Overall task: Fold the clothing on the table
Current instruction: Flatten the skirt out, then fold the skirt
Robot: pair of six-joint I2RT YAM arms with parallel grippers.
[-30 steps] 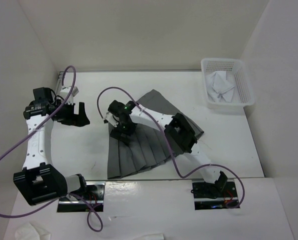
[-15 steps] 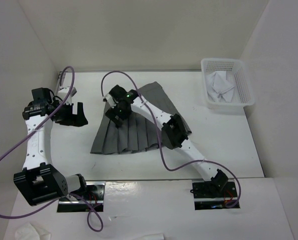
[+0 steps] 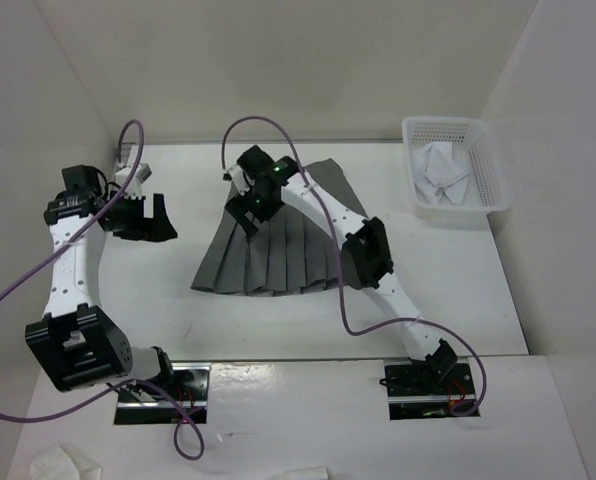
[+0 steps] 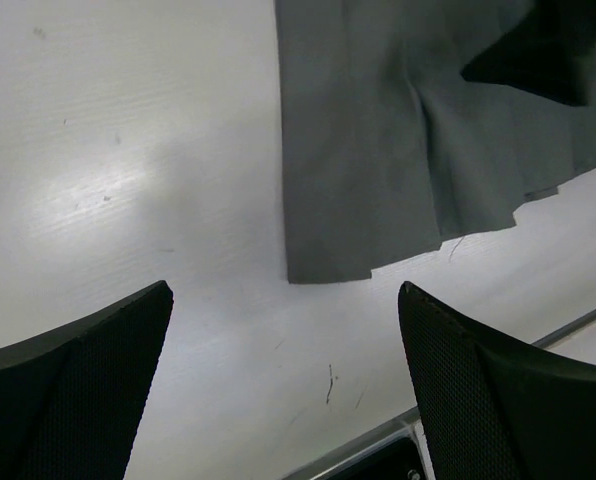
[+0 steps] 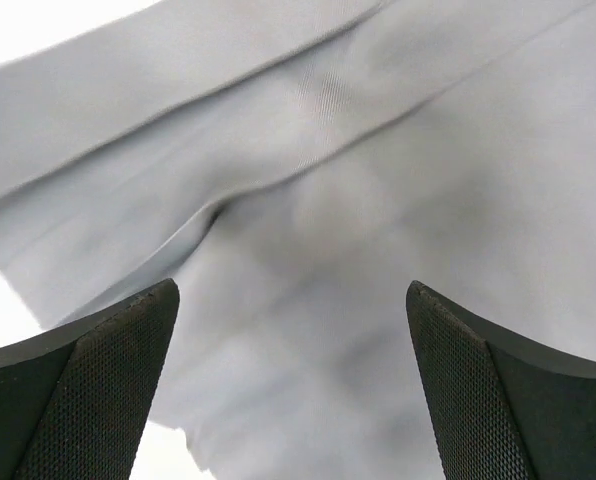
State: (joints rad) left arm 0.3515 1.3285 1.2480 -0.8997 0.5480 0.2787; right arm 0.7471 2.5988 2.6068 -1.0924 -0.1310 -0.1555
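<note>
Pleats ran flat across the skirt (image 3: 278,255), which lay spread in a single layer near the middle of the table (image 3: 458,290), narrow waistband at the far side and wide hem toward the arms. No fold showed yet, but the job was already under way: the skirt had been shifted and straightened. The right gripper (image 3: 244,212) hung over the skirt's far left part, jaws wide apart with nothing between them. The left gripper (image 3: 156,222) hovered over bare table just left of the skirt, equally wide and empty. The next move probably called for closing on an edge or corner and carrying it across. Both the left wrist view and the top view showed the near left hem corner lying flat. The right wrist view showed soft creases close below, though contact could not be told. Only the top view took in the basket (image 3: 456,205).
</note>
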